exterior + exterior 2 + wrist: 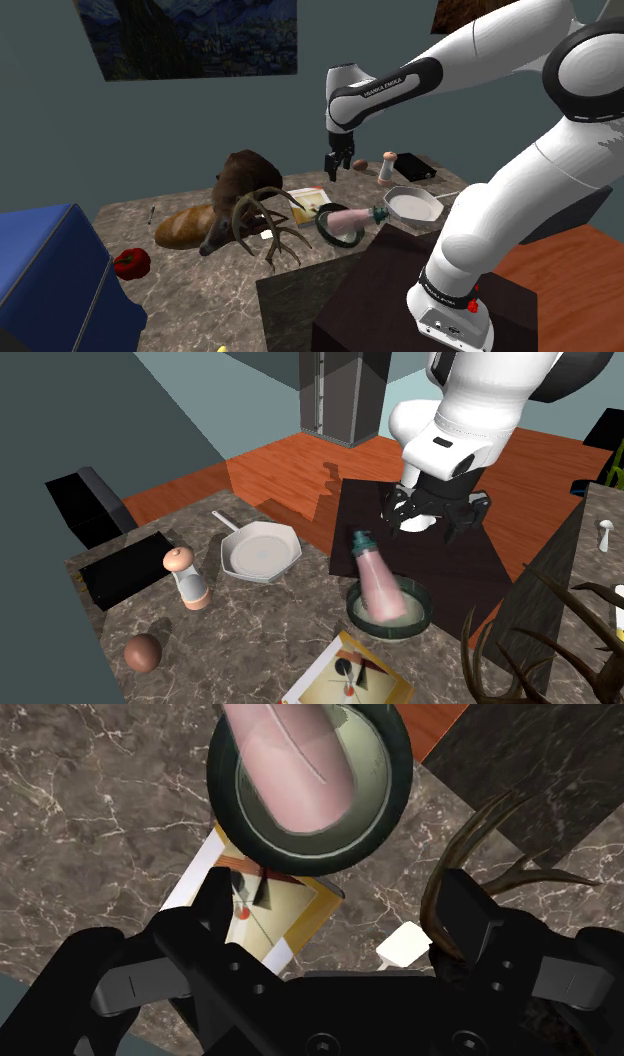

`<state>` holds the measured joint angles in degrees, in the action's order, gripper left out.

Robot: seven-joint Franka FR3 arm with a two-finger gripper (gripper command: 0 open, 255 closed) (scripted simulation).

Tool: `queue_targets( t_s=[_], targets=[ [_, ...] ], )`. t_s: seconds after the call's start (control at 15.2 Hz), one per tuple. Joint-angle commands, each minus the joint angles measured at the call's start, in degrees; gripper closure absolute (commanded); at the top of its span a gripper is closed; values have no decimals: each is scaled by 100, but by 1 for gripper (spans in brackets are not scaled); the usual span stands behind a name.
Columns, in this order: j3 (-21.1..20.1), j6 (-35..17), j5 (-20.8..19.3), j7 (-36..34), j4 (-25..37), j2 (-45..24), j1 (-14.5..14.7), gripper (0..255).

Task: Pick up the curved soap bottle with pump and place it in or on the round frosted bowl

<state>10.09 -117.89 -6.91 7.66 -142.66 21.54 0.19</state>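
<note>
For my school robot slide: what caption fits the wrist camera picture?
Open black gripper near the pink soap bottle lying in the dark-rimmed round bowl on a marble counter.

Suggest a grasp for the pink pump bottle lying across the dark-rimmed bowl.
Grip the pink bottle at mid-body, from above, closing across its width. It lies tilted, base in the bowl, pump jutting past the rim; the body is broad and even, and the rim likely blocks a side approach.
</note>
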Motion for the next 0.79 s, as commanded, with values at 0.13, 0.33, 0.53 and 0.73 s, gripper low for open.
queue_targets(
  t_s=[0.13, 0.33, 0.53, 0.73],
  targets=[
    [-52, 621, 31, 1, 448, 172, 18, 0],
    [-65, 780, 39, 2, 575, 204, 23, 0],
    [-65, 779, 39, 3, 576, 203, 23, 0],
    [-65, 779, 39, 3, 576, 203, 23, 0]
  ],
)
